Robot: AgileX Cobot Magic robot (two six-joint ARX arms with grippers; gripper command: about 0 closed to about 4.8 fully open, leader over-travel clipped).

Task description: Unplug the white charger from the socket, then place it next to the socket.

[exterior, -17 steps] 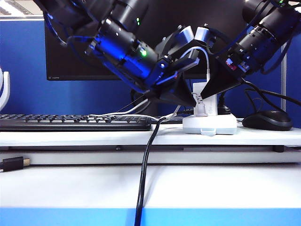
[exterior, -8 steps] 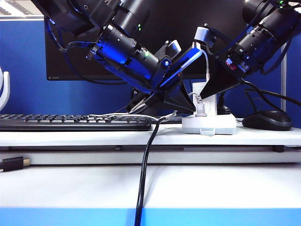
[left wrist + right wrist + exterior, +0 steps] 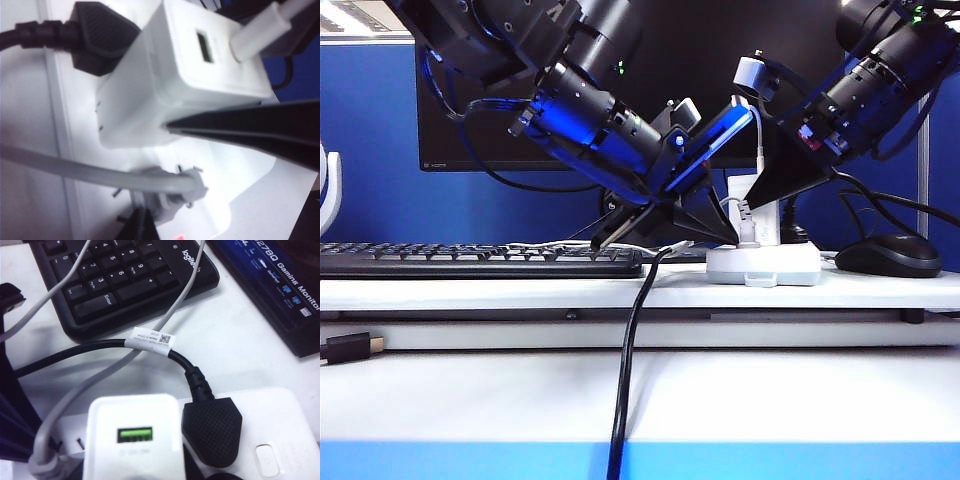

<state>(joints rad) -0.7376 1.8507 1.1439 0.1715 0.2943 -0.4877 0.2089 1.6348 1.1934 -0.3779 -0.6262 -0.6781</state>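
Not unplugged yet: charger [image 3: 132, 442] upright in the socket [image 3: 764, 264] near the desk's [image 3: 520, 292] right end, beside a black plug [image 3: 211, 430]. Left gripper [image 3: 705, 222] shut, its tip at the strip by the grey plug. Right gripper [image 3: 770, 190] closed on the charger. Pulling and placing remain.

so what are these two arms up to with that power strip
They are working on unplugging the white charger, which is plugged into the socket beside a black plug. The left gripper is shut, down at the strip by the grey plug. The right gripper is at the charger from the other side, closed on it. A keyboard lies alongside.
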